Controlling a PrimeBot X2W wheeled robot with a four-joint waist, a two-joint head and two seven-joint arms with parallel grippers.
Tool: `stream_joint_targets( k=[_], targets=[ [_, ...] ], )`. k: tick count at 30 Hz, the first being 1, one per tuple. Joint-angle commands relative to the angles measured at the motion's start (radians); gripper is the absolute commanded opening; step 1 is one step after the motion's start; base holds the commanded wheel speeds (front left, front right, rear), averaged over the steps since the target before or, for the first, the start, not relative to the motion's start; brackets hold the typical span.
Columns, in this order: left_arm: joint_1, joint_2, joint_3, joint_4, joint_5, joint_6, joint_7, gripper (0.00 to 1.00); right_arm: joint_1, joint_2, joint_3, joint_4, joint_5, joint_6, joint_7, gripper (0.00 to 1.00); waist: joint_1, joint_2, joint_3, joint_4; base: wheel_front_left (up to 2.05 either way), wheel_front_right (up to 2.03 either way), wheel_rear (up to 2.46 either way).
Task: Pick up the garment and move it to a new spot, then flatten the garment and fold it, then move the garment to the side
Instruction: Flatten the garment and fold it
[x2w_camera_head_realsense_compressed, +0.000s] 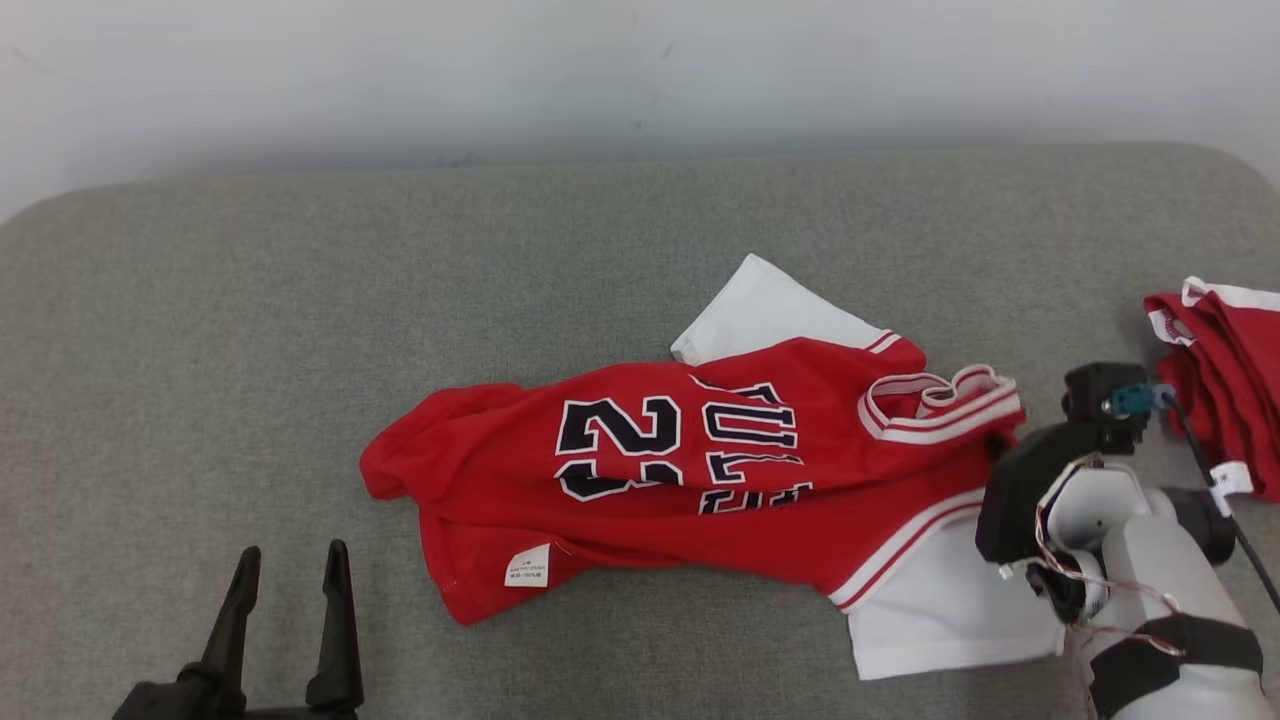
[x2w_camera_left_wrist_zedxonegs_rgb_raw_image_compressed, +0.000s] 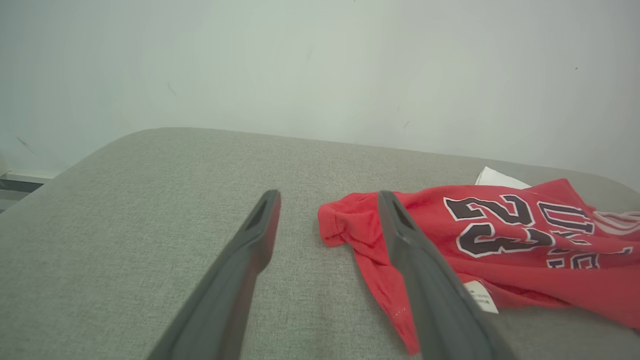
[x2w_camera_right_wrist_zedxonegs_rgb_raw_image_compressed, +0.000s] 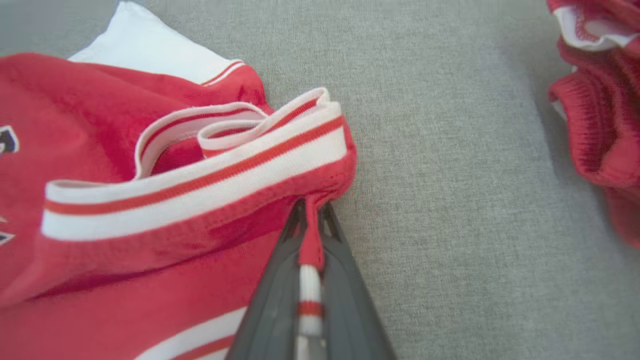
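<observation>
Grey fabric-covered tabletop (x2w_camera_head_realsense_compressed: 200, 300) with rounded far corners, plain pale wall (x2w_camera_head_realsense_compressed: 600, 70) behind it. The jersey (x2w_camera_head_realsense_compressed: 650, 480), red, lies crumpled mid-tabletop, a bit right of centre in my head view. Number 23 faces up; the lettering is creased, so I can't read it whole. One white sleeve (x2w_camera_head_realsense_compressed: 770, 305) pokes out on the far side, another at the near right. A second red garment (x2w_camera_head_realsense_compressed: 1230, 390) is bunched at the right edge, cut off by the frame, apart from the jersey. The right arm's pale wrist (x2w_camera_head_realsense_compressed: 1110, 510) sits between the two and hides the jersey's shoulder from the head camera. Right gripper (x2w_camera_right_wrist_zedxonegs_rgb_raw_image_compressed: 311, 210): fingers pressed together, pinching a fold of red fabric and striped trim just below the collar. Left gripper (x2w_camera_head_realsense_compressed: 293, 552): fingers spread, nothing between them, near-left of the hem, not touching. Small white label (x2w_camera_head_realsense_compressed: 528, 566) on the near hem, print unreadable.
</observation>
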Motion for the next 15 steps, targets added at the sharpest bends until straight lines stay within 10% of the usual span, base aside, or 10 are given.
stream_joint_targets(
  k=[1, 10, 11, 12, 15],
  targets=[
    [-0.014, -0.001, 0.004, -0.003, 0.009, -0.002, 0.000, 1.00, -0.023, -0.003, -0.006, 0.008, -0.008, -0.003, -0.022, 0.00, -0.0001, -0.0001, 0.015, 0.004, 0.00, 0.00, 0.00],
    [-0.054, -0.002, -0.006, -0.018, 0.019, -0.013, 0.000, 1.00, -0.154, -0.002, -0.044, 0.116, -0.045, -0.003, -0.154, 0.00, -0.0001, -0.0001, 0.061, 0.026, 0.00, 0.00, 0.00],
    [-0.056, -0.002, -0.007, -0.020, 0.020, -0.013, 0.000, 1.00, -0.163, 0.000, -0.046, 0.131, -0.050, -0.003, -0.167, 0.30, -0.0001, -0.0001, 0.063, 0.027, 0.00, 0.00, 0.00],
    [-0.058, -0.002, -0.008, -0.021, 0.021, -0.012, 0.000, 1.00, -0.171, 0.000, -0.047, 0.145, -0.057, -0.003, -0.182, 1.00, -0.0001, -0.0001, 0.064, 0.028, 0.00, 0.00, 0.00],
    [-0.058, -0.002, -0.008, -0.019, 0.016, -0.008, 0.000, 1.00, -0.182, -0.010, -0.051, 0.172, -0.082, -0.003, -0.238, 1.00, -0.0001, -0.0001, 0.057, 0.028, 0.00, 0.00, 0.00]
  ],
)
